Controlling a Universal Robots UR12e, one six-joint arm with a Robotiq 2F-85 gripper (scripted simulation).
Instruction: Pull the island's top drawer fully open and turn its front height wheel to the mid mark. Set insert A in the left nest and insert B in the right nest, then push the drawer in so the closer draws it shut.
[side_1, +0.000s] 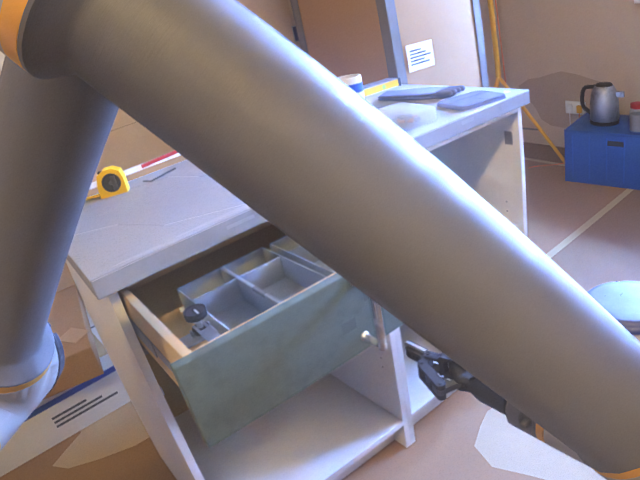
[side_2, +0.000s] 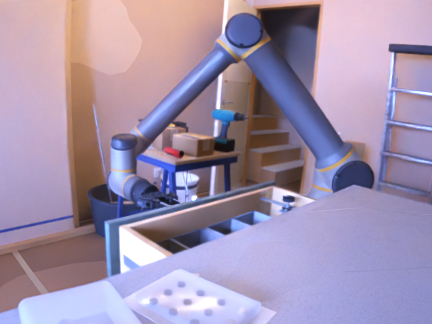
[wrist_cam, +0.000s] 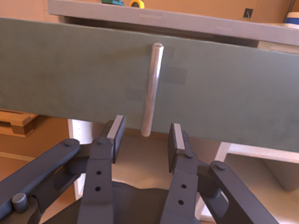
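Observation:
My gripper (wrist_cam: 144, 140) is open and holds nothing. It hangs just in front of the drawer's green front (wrist_cam: 147, 80), below the lower end of the steel bar handle (wrist_cam: 151, 89). From the side the gripper (side_1: 431, 369) sits a little out from the handle (side_1: 373, 330). The drawer (side_1: 248, 299) stands partly pulled out of the island. Inside it is a grey divider tray (side_1: 258, 284) with several compartments. A black height wheel (side_1: 195, 312) sits at the drawer's left front corner. Two pale inserts (side_2: 192, 300) (side_2: 75, 307) lie on the island's top.
Behind the island stand a blue table with a box and a drill (side_2: 225, 127), a stair and a ladder (side_2: 405, 120). My arm's long link (side_1: 362, 196) crosses over the drawer. A yellow tape measure (side_1: 112, 182) lies on the worktop. A kettle (side_1: 602, 103) stands on a blue box.

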